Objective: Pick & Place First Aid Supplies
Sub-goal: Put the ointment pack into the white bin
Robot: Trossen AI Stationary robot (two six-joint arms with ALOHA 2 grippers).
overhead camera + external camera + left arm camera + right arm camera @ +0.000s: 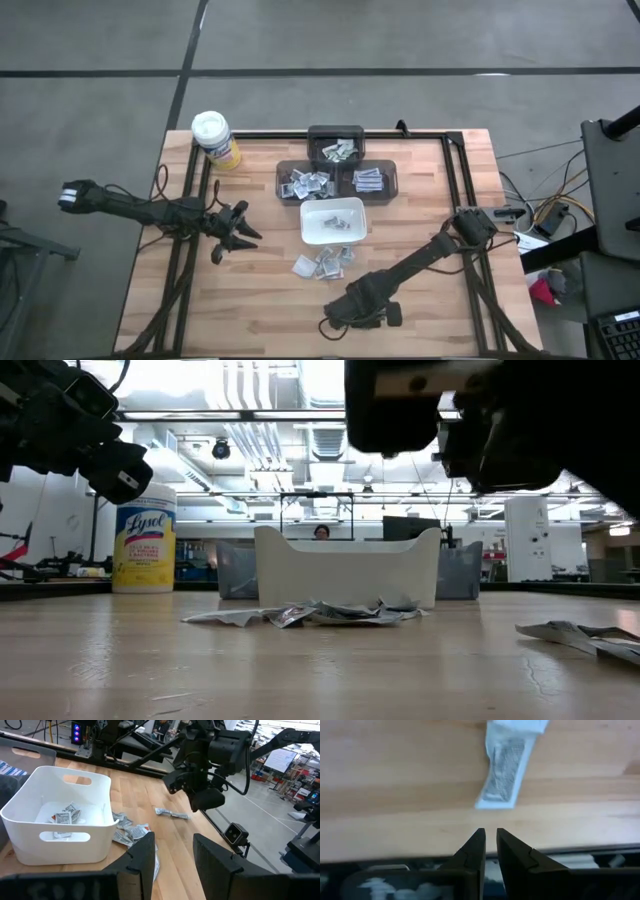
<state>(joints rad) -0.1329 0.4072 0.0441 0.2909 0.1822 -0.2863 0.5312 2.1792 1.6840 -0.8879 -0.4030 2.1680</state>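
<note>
The left gripper (240,240) hangs over the left side of the wooden table (420,220). Its two dark fingers (142,857) stand apart with a clear gap between them, and there is nothing in the gap. They point toward the white dish (333,222) in the middle of the table.

The right gripper (335,320) is down near the front edge of the table, in front of the dish. Its two fingers (476,851) are almost together, with only a thin slit between them. Nothing sits in that slit. One long packet (505,772) lies flat on the wood just past the fingertips, apart from them. The left wrist view shows the same packet (172,813) lying alone under the right arm.

A few packets lie inside the white dish (65,816). A small heap of loose packets (322,264) lies on the table just in front of the dish, near its front wall. In the low view the heap (310,614) looks crumpled and flat on the wood.

Behind the dish stand three dark bins (336,168) with more packets in them. A yellow canister (214,138) with a white lid stands at the far left corner of the table. A person's head shows far off in the room, behind the dish
</note>
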